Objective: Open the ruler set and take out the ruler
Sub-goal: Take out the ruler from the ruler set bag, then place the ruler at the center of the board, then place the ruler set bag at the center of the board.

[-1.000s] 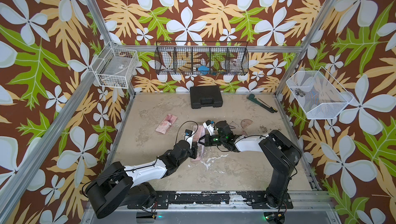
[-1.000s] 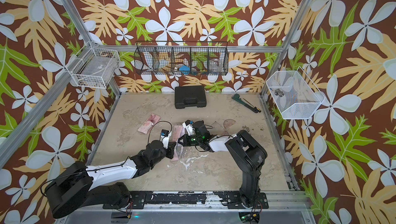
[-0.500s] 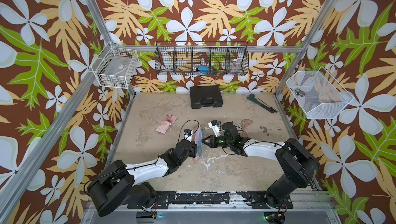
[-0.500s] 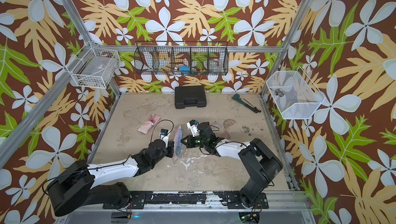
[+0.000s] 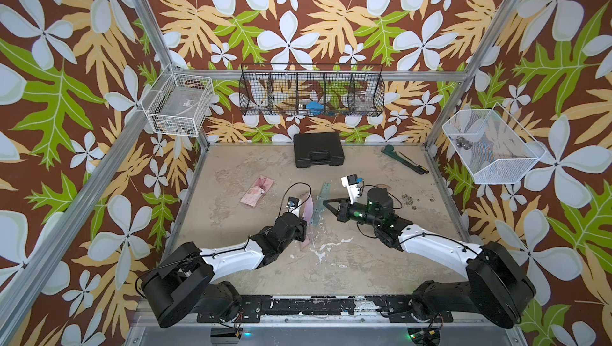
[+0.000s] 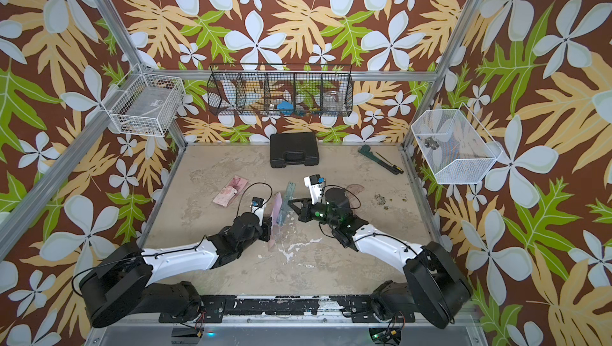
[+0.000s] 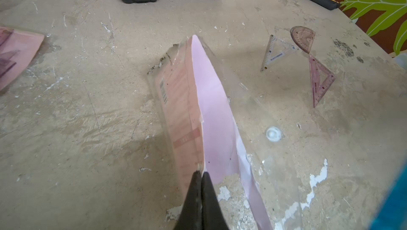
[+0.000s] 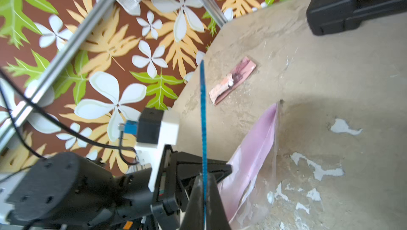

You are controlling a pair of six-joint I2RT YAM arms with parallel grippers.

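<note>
Far L of table: spare pink packet lies flat, well apart from both arms.

Centre-L: L gripper has its jaws pinched tight on the pink pouch of the ruler set. In the L wrist view the fingertips clamp pink card + clear film at the near edge. Pouch is held up on edge, clear film side gaping toward the R. Its low end looks to touch the table, not sure.

Back centre, by the wall: black case, lid down.

Just R of the pouch in both top views: blue-tinted clear ruler, standing steep and roughly parallel to the pouch. Can't tell if its low end is inside the clear film. R gripper is clamped on the ruler at about mid-length. In the R wrist view the ruler shows edge-on between the closed jaws, w/ the pouch beyond it.

Further R, flat on the table: clear set square, protractor, pink set square, all close together.

Back R corner: green tool.
</note>
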